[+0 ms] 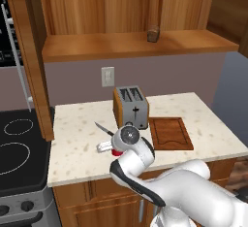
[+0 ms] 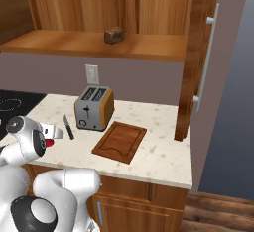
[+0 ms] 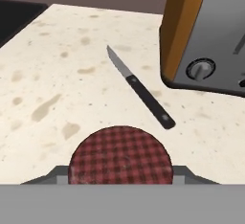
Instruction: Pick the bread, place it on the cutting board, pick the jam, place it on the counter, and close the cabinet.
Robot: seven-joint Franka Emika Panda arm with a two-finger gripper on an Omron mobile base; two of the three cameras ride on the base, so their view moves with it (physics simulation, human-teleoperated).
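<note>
Currently:
Claw [image 3: 119, 180]: closing tightly around small red jam jar [image 3: 119, 157].
Knife [image 3: 141, 90]: lying at 1 o'clock.
Advice: lowering jar straight onto speckled counter [image 3: 52, 74].

jam [image 3: 119, 155] (checked red lid) upright between fingers [image 3: 55, 175], bread [image 1: 153, 34] shelved.

Bread [image 1: 153, 34] sits on the open cabinet [image 1: 131, 44] shelf. On the counter [image 1: 77, 134], a toaster [image 1: 131, 106] stands left of the cutting board [image 1: 169, 133]; a knife [image 1: 103, 128] lies nearer left.

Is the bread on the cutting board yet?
No. The bread sits on the cabinet shelf; the cutting board is bare.
</note>
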